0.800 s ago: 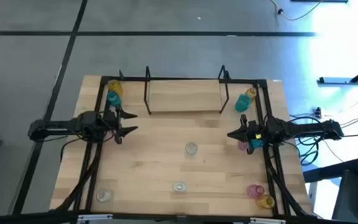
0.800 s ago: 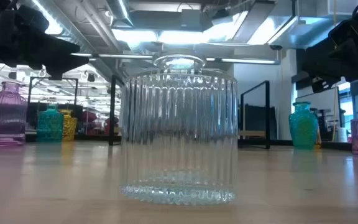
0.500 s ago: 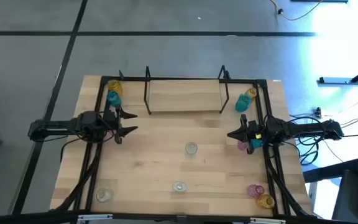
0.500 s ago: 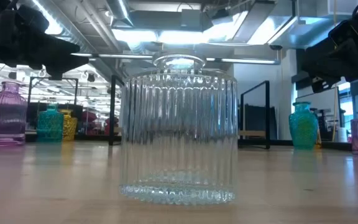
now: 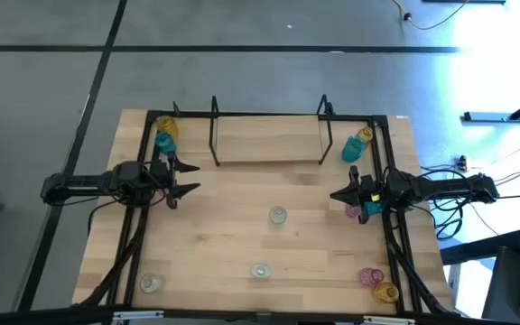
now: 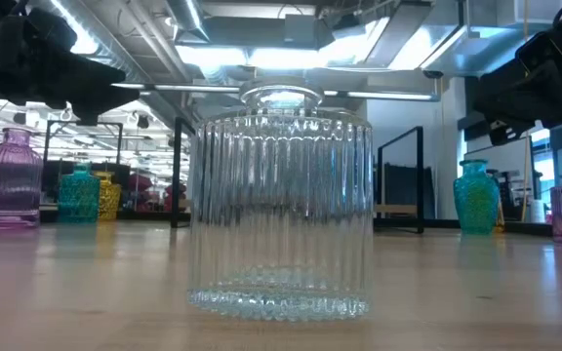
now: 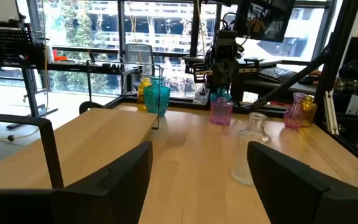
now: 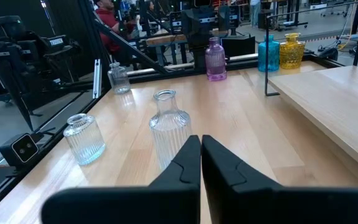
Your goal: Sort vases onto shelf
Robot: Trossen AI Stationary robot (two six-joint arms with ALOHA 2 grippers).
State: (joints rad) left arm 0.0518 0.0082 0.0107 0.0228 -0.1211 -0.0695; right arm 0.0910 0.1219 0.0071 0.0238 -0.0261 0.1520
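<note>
This is looking like a robotics lab or workshop. Exposed grey ceiling ducts and long strip lights (image 6: 261,54) are running overhead. A black monitor on an arm (image 7: 263,18) is standing beyond the light-wood tabletop (image 7: 185,168), cables (image 5: 441,13) are trailing over a grey concrete floor (image 5: 242,81), and large windows (image 7: 135,43) are facing a neighbouring building.

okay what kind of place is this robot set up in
Probably a robotics lab or workshop: a bare grey floor around the table, monitors and equipment racks behind it, and ceiling strip lights.
</note>
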